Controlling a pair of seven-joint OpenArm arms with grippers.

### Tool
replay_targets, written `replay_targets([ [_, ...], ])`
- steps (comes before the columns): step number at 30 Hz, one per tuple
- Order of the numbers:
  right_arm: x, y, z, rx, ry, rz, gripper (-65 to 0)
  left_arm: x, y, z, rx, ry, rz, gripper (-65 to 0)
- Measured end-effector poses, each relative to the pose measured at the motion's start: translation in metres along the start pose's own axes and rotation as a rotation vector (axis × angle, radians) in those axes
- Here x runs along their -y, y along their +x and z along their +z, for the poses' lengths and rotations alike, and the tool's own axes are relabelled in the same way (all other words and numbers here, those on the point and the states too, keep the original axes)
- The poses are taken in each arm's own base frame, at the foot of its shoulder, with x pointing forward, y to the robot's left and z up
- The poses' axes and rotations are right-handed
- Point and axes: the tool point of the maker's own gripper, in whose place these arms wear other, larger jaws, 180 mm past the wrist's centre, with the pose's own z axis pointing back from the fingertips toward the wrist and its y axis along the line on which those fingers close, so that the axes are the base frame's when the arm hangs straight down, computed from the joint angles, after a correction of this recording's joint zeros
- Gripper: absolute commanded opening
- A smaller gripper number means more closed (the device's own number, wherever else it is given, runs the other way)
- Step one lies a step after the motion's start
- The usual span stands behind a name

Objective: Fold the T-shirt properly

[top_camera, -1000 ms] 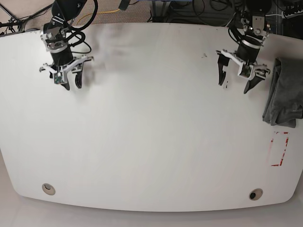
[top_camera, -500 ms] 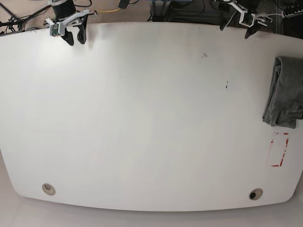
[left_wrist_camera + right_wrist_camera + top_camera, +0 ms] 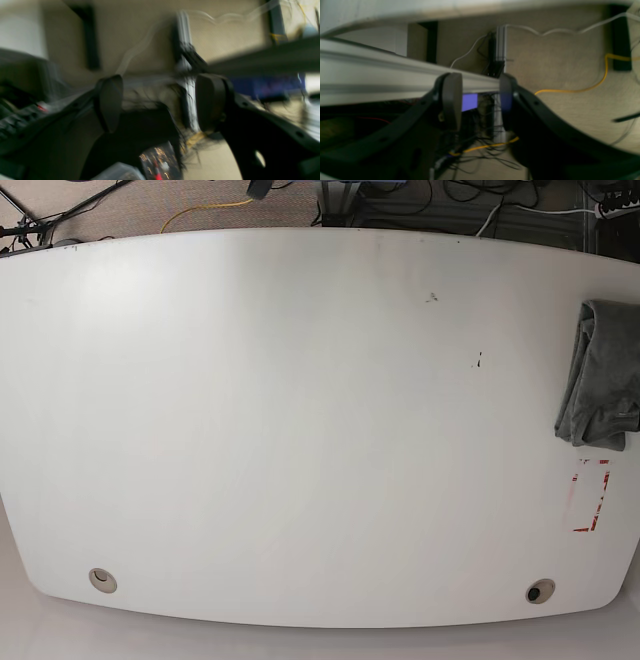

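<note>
The T-shirt (image 3: 600,375) lies as a folded heather-grey bundle at the right edge of the white table (image 3: 300,430), partly cut off by the frame. Neither arm shows in the base view. In the blurred left wrist view my left gripper (image 3: 160,102) has its dark pads wide apart with nothing between them, over floor and cables. In the right wrist view my right gripper (image 3: 478,100) stands with a narrower gap between its pads, also holding nothing, beyond the table's far edge. The T-shirt appears in neither wrist view.
A red-outlined rectangle (image 3: 590,495) is marked on the table below the T-shirt. Two round holes (image 3: 102,580) (image 3: 540,591) sit near the front edge. An aluminium rail (image 3: 382,75), a yellow cable (image 3: 582,90) and tangled wires lie behind the table.
Both arms have pulled back from over the table past its far edge and out of the base view. The left jaws have narrowed slightly. The T-shirt has stayed put.
</note>
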Motion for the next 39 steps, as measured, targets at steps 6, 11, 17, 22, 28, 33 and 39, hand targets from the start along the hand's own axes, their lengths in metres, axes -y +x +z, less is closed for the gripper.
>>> replay_targets([
  [6, 0.005, -0.062, -0.009, -0.052, -0.002, -0.155, -42.0, -0.002, -0.049, -0.028, -0.099, 0.002, 0.056, -24.2],
  [11, 0.03, -0.1, -0.031, -0.138, -0.051, -0.19, -42.0, 0.009, -0.078, -0.066, -0.17, -0.032, 0.092, -24.2],
  [17, 0.055, -0.121, -0.053, -0.212, -0.117, -0.163, -42.0, 0.001, -0.104, -0.099, -0.251, -0.021, 0.123, -24.2],
  [22, 0.076, -0.14, -0.069, -0.278, -0.182, -0.163, -41.9, -0.014, -0.121, -0.127, -0.329, 0.017, 0.159, -24.3],
  [28, 0.086, -0.151, -0.094, -0.326, -0.204, -0.187, -41.9, 0.0, -0.128, -0.149, -0.386, -0.039, 0.13, -24.3],
  [33, 0.097, -0.154, -0.113, -0.351, -0.252, -0.201, -41.9, -0.008, -0.135, -0.162, -0.452, -0.024, 0.136, -24.2],
  [39, 0.107, -0.147, -0.135, -0.367, -0.278, -0.215, -41.7, -0.021, -0.125, -0.185, -0.504, 0.039, 0.125, -23.7],
])
